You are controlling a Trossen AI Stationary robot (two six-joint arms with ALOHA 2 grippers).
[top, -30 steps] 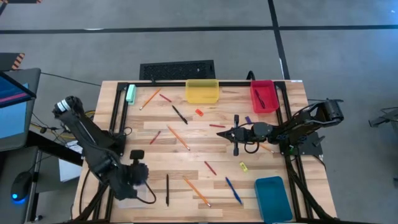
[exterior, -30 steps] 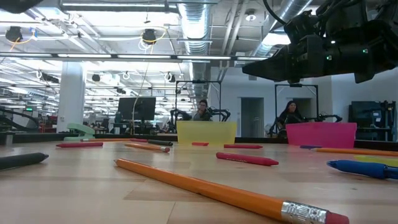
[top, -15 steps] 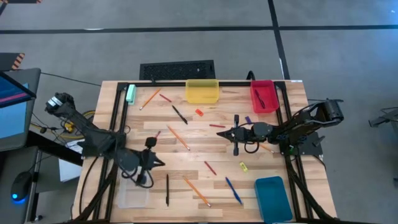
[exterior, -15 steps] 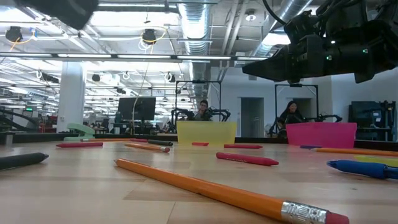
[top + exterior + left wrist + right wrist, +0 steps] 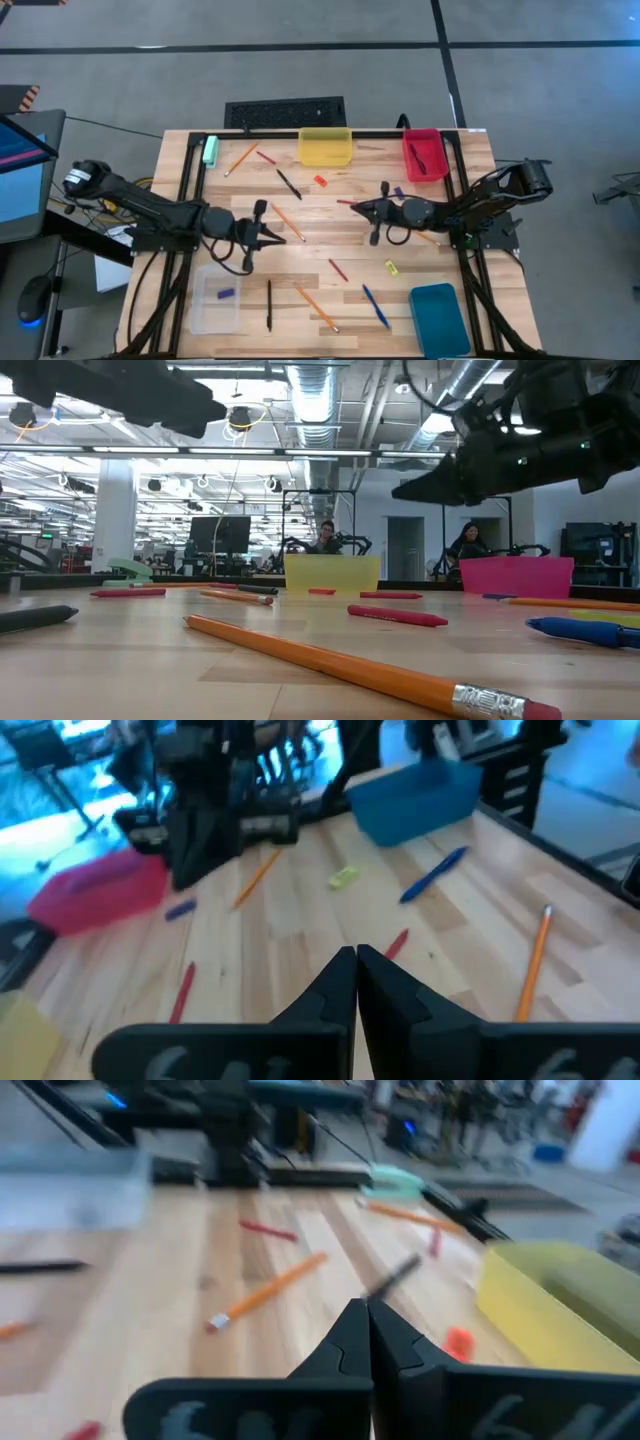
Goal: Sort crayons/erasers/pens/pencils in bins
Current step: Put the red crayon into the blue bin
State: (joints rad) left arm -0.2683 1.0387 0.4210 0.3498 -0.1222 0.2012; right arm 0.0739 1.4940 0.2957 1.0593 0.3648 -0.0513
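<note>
Left gripper fingers pressed shut, empty; the long orange wooden pencil lies just ahead of the tips. Right gripper also shut, empty, waiting mid-table. Advice: spread fingers first, straddle the pencil crosswise near its middle, then close.

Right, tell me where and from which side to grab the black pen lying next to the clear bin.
Grip the black pen at mid-length, coming straight down from above. It lies flat on the table, running toward the front edge, so set the fingers across its thin shaft. The clear bin sits close on one side, so keep the fingers clear of its wall.
</note>
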